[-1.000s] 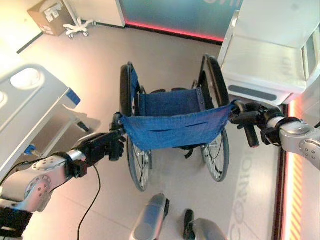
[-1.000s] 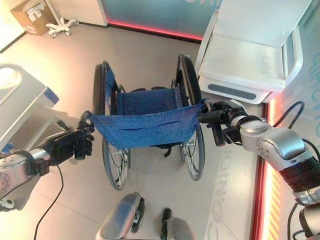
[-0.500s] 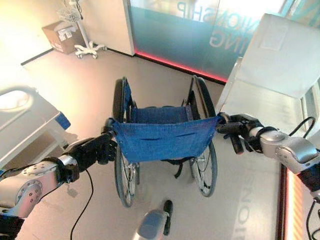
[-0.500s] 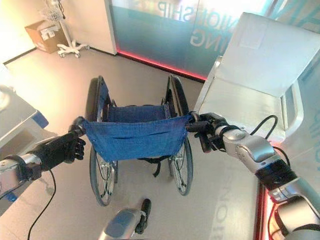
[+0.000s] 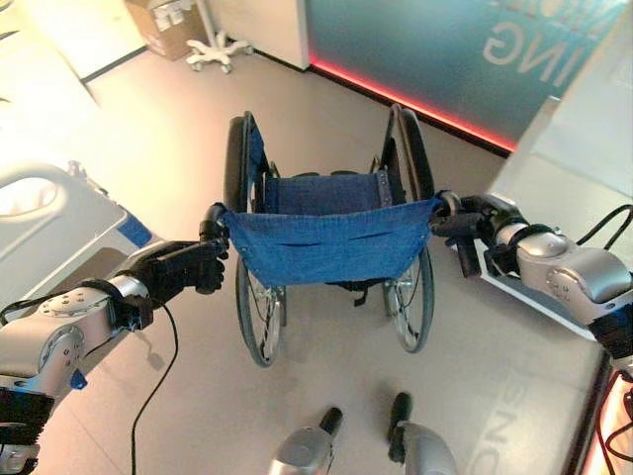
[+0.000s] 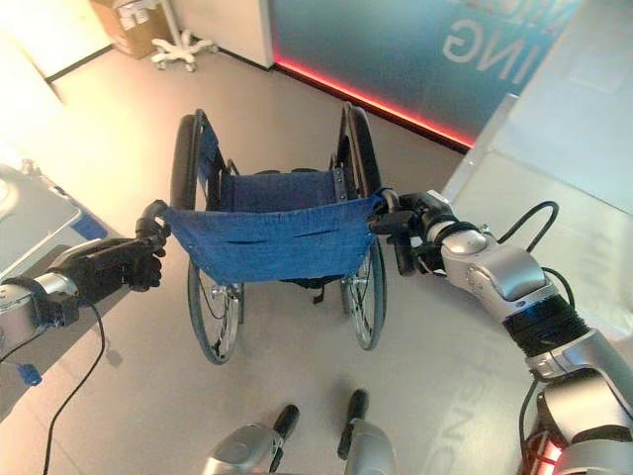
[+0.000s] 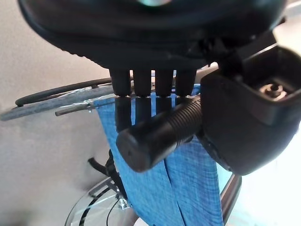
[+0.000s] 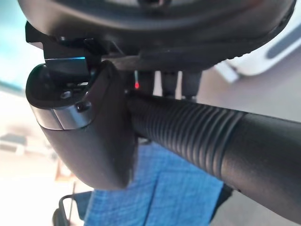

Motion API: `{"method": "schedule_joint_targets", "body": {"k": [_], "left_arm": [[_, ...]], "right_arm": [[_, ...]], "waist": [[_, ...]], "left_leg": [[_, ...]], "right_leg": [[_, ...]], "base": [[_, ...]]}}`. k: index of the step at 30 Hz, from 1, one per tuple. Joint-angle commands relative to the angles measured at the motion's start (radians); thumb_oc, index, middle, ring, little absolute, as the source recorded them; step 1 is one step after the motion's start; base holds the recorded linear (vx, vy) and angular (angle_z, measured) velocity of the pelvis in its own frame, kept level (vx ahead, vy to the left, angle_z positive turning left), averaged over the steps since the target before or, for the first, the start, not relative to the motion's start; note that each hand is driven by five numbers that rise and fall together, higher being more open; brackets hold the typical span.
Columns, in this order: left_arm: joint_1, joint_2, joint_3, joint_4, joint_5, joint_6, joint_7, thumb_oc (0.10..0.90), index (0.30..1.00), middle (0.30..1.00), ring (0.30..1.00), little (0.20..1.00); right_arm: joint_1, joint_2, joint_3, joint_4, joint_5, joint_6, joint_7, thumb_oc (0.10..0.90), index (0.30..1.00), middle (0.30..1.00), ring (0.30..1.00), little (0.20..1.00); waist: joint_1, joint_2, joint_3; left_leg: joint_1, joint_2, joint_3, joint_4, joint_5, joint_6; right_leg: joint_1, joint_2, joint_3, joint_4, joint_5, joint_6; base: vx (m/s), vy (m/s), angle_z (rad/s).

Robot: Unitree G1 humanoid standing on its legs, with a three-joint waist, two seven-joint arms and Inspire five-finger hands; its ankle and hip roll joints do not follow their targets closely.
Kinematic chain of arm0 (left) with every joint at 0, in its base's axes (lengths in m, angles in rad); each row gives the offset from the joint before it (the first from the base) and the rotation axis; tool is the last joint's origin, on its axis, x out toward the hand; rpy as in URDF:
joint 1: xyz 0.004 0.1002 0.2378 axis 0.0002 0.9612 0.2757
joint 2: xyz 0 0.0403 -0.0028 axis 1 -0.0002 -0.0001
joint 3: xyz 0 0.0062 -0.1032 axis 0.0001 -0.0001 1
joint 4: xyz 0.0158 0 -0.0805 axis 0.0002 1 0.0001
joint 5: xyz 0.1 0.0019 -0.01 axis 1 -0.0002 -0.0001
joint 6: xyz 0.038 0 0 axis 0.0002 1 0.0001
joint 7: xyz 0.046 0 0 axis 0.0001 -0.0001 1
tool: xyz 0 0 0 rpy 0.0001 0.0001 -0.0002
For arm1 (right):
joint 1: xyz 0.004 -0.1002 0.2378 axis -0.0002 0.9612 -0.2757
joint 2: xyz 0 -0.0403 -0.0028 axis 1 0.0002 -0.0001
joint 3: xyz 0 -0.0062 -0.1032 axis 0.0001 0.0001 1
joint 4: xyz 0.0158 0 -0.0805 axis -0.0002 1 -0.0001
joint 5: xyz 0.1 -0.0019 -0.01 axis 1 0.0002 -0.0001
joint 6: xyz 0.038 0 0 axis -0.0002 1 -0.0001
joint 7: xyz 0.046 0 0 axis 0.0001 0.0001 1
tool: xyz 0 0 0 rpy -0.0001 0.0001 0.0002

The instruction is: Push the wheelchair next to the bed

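Fingers (image 7: 123,106): curled around both push handles of the wheelchair (image 5: 326,242), left hand (image 5: 183,272) and right hand (image 5: 475,226) alike.
You hold both grips to steer squarely; chair stands on the floor between the bed (image 5: 49,233) at left and a white armchair at right. Since earlier, the view has swung, grips unchanged.

floor (image 5: 148,129): I see grey, smooth
on floor, centre frame: wheelchair (image 5: 331,237)
upper left: cardboard box (image 5: 163,20), wheeled stand base (image 5: 220,51)
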State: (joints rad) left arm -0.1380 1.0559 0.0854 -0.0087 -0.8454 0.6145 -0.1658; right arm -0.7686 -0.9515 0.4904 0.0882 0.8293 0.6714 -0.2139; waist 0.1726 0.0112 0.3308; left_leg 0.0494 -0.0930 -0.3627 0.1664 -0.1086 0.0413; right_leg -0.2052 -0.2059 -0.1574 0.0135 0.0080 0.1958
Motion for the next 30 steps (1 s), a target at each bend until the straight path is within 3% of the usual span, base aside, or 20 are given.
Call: {"method": "schedule_joint_targets", "body": {"k": [1, 4, 6, 8, 9, 10, 12, 14, 15, 16, 17, 18, 19, 21, 24, 26, 27, 28, 29, 30], "left_arm": [[0.064, 0.148, 0.159, -0.055, 0.061, -0.139, -0.002, 0.400, 0.300, 0.300, 0.300, 0.300], [0.101, 0.114, 0.178, -0.067, 0.064, -0.144, -0.010, 0.400, 0.300, 0.300, 0.300, 0.300], [0.109, 0.090, 0.176, -0.083, 0.056, -0.123, 0.007, 0.400, 0.300, 0.300, 0.300, 0.300], [0.124, 0.065, 0.184, -0.095, 0.055, -0.105, 0.032, 0.400, 0.300, 0.300, 0.300, 0.300], [0.127, 0.061, 0.185, -0.097, 0.056, -0.104, 0.035, 0.400, 0.300, 0.300, 0.300, 0.300], [0.151, 0.039, 0.192, -0.120, 0.044, -0.098, 0.060, 0.400, 0.300, 0.300, 0.300, 0.300], [0.154, 0.027, 0.198, -0.119, 0.043, -0.098, 0.068, 0.400, 0.300, 0.300, 0.300, 0.300], [0.159, 0.017, 0.206, -0.116, 0.042, -0.104, 0.083, 0.400, 0.300, 0.300, 0.300, 0.300], [0.169, 0.023, 0.220, -0.111, 0.033, -0.108, 0.092, 0.400, 0.300, 0.300, 0.300, 0.300], [0.173, 0.027, 0.226, -0.109, 0.029, -0.108, 0.093, 0.400, 0.300, 0.300, 0.300, 0.300], [0.172, 0.037, 0.230, -0.093, 0.024, -0.108, 0.090, 0.400, 0.300, 0.300, 0.300, 0.300], [0.170, 0.037, 0.228, -0.089, 0.024, -0.110, 0.088, 0.400, 0.300, 0.300, 0.300, 0.300], [0.166, 0.038, 0.210, -0.078, 0.032, -0.121, 0.087, 0.400, 0.300, 0.300, 0.300, 0.300], [0.169, 0.030, 0.194, -0.087, 0.049, -0.131, 0.094, 0.400, 0.300, 0.300, 0.300, 0.300], [0.160, 0.028, 0.180, -0.116, 0.064, -0.132, 0.121, 0.400, 0.300, 0.300, 0.300, 0.300], [0.139, 0.042, 0.193, -0.107, 0.071, -0.125, 0.113, 0.400, 0.300, 0.300, 0.300, 0.300], [0.130, 0.048, 0.192, -0.099, 0.068, -0.124, 0.114, 0.400, 0.300, 0.300, 0.300, 0.300], [0.104, 0.058, 0.185, -0.083, 0.062, -0.115, 0.115, 0.400, 0.300, 0.300, 0.300, 0.300], [0.099, 0.060, 0.182, -0.081, 0.061, -0.112, 0.116, 0.400, 0.300, 0.300, 0.300, 0.300], [0.067, 0.067, 0.173, -0.062, 0.073, -0.096, 0.113, 0.400, 0.300, 0.300, 0.300, 0.300]], "right_arm": [[-0.207, -0.026, 0.021, -0.138, 0.082, -0.069, 0.031, 0.400, 0.300, 0.300, 0.300, 0.300], [-0.230, -0.039, 0.023, -0.111, 0.093, -0.052, 0.061, 0.400, 0.300, 0.300, 0.300, 0.300], [-0.247, -0.050, 0.044, -0.091, 0.110, -0.048, 0.076, 0.400, 0.300, 0.300, 0.300, 0.300], [-0.254, -0.059, 0.069, -0.079, 0.083, -0.055, 0.117, 0.400, 0.300, 0.300, 0.300, 0.300], [-0.256, -0.061, 0.075, -0.079, 0.080, -0.058, 0.119, 0.400, 0.300, 0.300, 0.300, 0.300], [-0.248, -0.080, 0.094, -0.092, 0.070, -0.078, 0.126, 0.400, 0.300, 0.300, 0.300, 0.300], [-0.240, -0.081, 0.090, -0.106, 0.065, -0.082, 0.127, 0.400, 0.300, 0.300, 0.300, 0.300], [-0.218, -0.076, 0.075, -0.138, 0.040, -0.080, 0.137, 0.400, 0.300, 0.300, 0.300, 0.300], [-0.220, -0.066, 0.074, -0.154, 0.028, -0.072, 0.140, 0.400, 0.300, 0.300, 0.300, 0.300], [-0.222, -0.063, 0.076, -0.157, 0.027, -0.071, 0.139, 0.400, 0.300, 0.300, 0.300, 0.300], [-0.235, -0.036, 0.083, -0.144, 0.018, -0.071, 0.140, 0.400, 0.300, 0.300, 0.300, 0.300], [-0.236, -0.031, 0.085, -0.139, 0.017, -0.073, 0.140, 0.400, 0.300, 0.300, 0.300, 0.300], [-0.241, -0.007, 0.093, -0.101, 0.007, -0.095, 0.145, 0.400, 0.300, 0.300, 0.300, 0.300], [-0.233, 0.013, 0.100, -0.066, -0.008, -0.122, 0.151, 0.400, 0.300, 0.300, 0.300, 0.300], [-0.200, 0.045, 0.096, -0.030, -0.040, -0.163, 0.154, 0.400, 0.300, 0.300, 0.300, 0.300], [-0.193, 0.096, 0.110, 0.014, -0.063, -0.200, 0.156, 0.400, 0.300, 0.300, 0.300, 0.300], [-0.193, 0.110, 0.111, 0.024, -0.067, -0.206, 0.157, 0.400, 0.300, 0.300, 0.300, 0.300], [-0.182, 0.130, 0.107, 0.034, -0.079, -0.211, 0.161, 0.400, 0.300, 0.300, 0.300, 0.300], [-0.178, 0.133, 0.107, 0.034, -0.081, -0.213, 0.161, 0.400, 0.300, 0.300, 0.300, 0.300], [-0.156, 0.154, 0.111, 0.038, -0.097, -0.225, 0.155, 0.400, 0.300, 0.300, 0.300, 0.300]], "waist": [[0.054, -0.083, -0.056], [0.048, -0.107, -0.078], [0.032, -0.107, -0.101], [0.022, -0.113, -0.103], [0.021, -0.113, -0.103], [0.020, -0.118, -0.087], [0.026, -0.121, -0.062], [0.044, -0.108, -0.036], [0.062, -0.097, -0.024], [0.066, -0.095, -0.023], [0.085, -0.076, -0.027], [0.089, -0.074, -0.025], [0.112, -0.059, -0.026], [0.139, -0.046, -0.027], [0.176, -0.044, -0.029], [0.194, -0.056, -0.048], [0.199, -0.054, -0.054], [0.205, -0.070, -0.061], [0.208, -0.074, -0.064], [0.223, -0.102, -0.083]], "left_leg": [[0.033, 0.013, 0.197, 0.109, -0.137, -0.010], [0.052, 0.050, 0.180, 0.159, -0.120, -0.036], [0.084, 0.100, 0.186, 0.221, 0.003, -0.083], [0.044, 0.118, 0.219, 0.408, 0.138, -0.108], [0.035, 0.120, 0.222, 0.430, 0.148, -0.111], [-0.093, 0.071, 0.256, 0.695, 0.212, -0.122], [-0.213, 0.034, 0.291, 0.813, 0.202, -0.110], [-0.303, -0.023, 0.317, 0.743, 0.144, -0.082], [-0.305, -0.032, 0.345, 0.622, 0.139, -0.072], [-0.303, -0.030, 0.351, 0.580, 0.144, -0.071], [-0.311, 0.000, 0.367, 0.344, 0.207, -0.074], [-0.304, 0.002, 0.368, 0.301, 0.223, -0.078], [-0.333, 0.010, 0.378, 0.137, 0.287, -0.094], [-0.361, 0.021, 0.430, -0.031, 0.364, -0.115], [-0.381, 0.012, 0.442, -0.122, 0.382, -0.114], [-0.354, -0.012, 0.446, -0.137, 0.308, -0.093], [-0.347, -0.004, 0.465, -0.126, 0.300, -0.075], [-0.333, -0.021, 0.478, -0.081, 0.262, -0.044], [-0.332, -0.025, 0.477, -0.078, 0.258, -0.037], [-0.306, -0.052, 0.470, -0.070, 0.222, 0.016]], "right_leg": [[0.039, -0.032, 0.005, 0.004, 0.180, 0.023], [0.063, -0.002, -0.003, 0.056, 0.152, 0.023], [0.063, 0.034, -0.032, 0.100, 0.123, -0.010], [0.102, 0.057, -0.067, 0.092, 0.100, -0.056], [0.108, 0.061, -0.071, 0.090, 0.097, -0.062], [0.157, 0.088, -0.076, 0.081, 0.062, -0.112], [0.198, 0.107, -0.076, 0.077, 0.047, -0.136], [0.237, 0.142, -0.057, 0.071, 0.036, -0.135], [0.269, 0.172, -0.031, 0.068, 0.021, -0.130], [0.276, 0.179, -0.025, 0.068, 0.016, -0.129], [0.311, 0.226, -0.022, 0.062, -0.015, -0.140], [0.321, 0.231, -0.022, 0.061, -0.022, -0.142], [0.362, 0.270, -0.021, 0.055, -0.051, -0.155], [0.423, 0.312, -0.027, 0.049, -0.084, -0.165], [0.488, 0.346, -0.029, 0.074, -0.163, -0.181], [0.509, 0.338, -0.032, 0.152, -0.224, -0.165], [0.510, 0.342, -0.040, 0.173, -0.225, -0.161], [0.526, 0.322, -0.057, 0.229, -0.215, -0.142], [0.527, 0.318, -0.057, 0.252, -0.201, -0.133], [0.508, 0.302, -0.051, 0.459, -0.019, -0.038]], "base": [[0.60, -0.498, 0.62], [0.43, -0.334, 1.03], [0.35, -0.256, 0.88], [0.25, -0.271, 0.25], [0.32, -0.401, -0.10], [0.26, -0.342, -0.18], [0.31, -0.322, 0.04], [0.40, -0.203, 0.31], [0.33, -0.110, 0.53], [0.50, -0.136, 0.36], [0.39, -0.094, -0.03], [0.62, -0.132, -0.18], [0.57, -0.109, -0.16], [0.65, -0.122, -0.06], [0.58, -0.112, -0.04], [0.66, -0.058, -0.17], [0.55, -0.002, -0.42], [0.31, 0.000, -0.47], [0.60, 0.047, -0.53], [0.51, 0.065, -0.34]]}}
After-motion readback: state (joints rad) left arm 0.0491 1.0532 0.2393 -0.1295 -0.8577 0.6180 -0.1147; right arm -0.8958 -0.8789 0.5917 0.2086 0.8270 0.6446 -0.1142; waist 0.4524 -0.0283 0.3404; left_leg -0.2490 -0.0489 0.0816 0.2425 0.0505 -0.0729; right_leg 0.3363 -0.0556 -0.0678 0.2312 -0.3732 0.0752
